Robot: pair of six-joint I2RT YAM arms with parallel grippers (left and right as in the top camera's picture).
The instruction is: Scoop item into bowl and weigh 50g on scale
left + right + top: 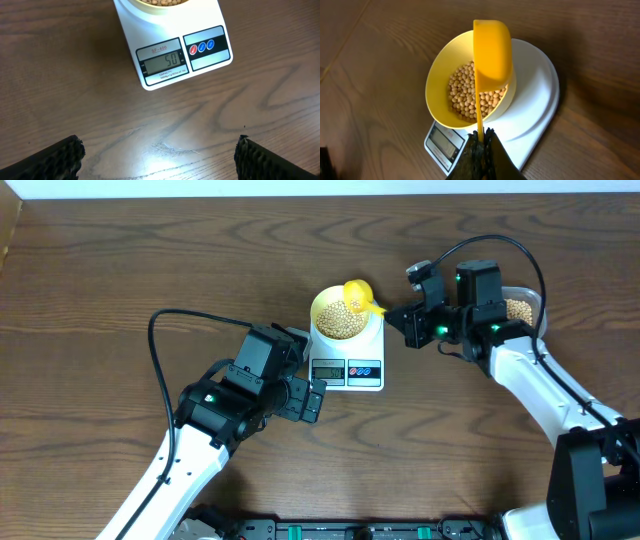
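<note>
Count: 1 white rectangular digital scale (535, 90) with 1 grey LCD display (162, 61) and 3 round buttons (202, 47) (1 red, 2 blue), 1 pale yellow round bowl (437, 80), 1 yellow plastic scoop (492, 50), 1 clear plastic tub (538, 302), 1 brown wooden desk (120, 270). Small tan round beans (470, 95): dozens in the bowl, too many to count exactly, more in the tub. 2 white-and-black robot arms, left arm (190, 445) and right arm (535, 380), 2 black fingers each: left fingers (47, 160), right fingers (470, 162).

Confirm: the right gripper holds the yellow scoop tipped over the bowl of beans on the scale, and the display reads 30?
The display reads 50, not 30, as the left wrist view shows. The rest holds: the right gripper holds the yellow scoop tipped over the bowl of beans on the scale.
</note>
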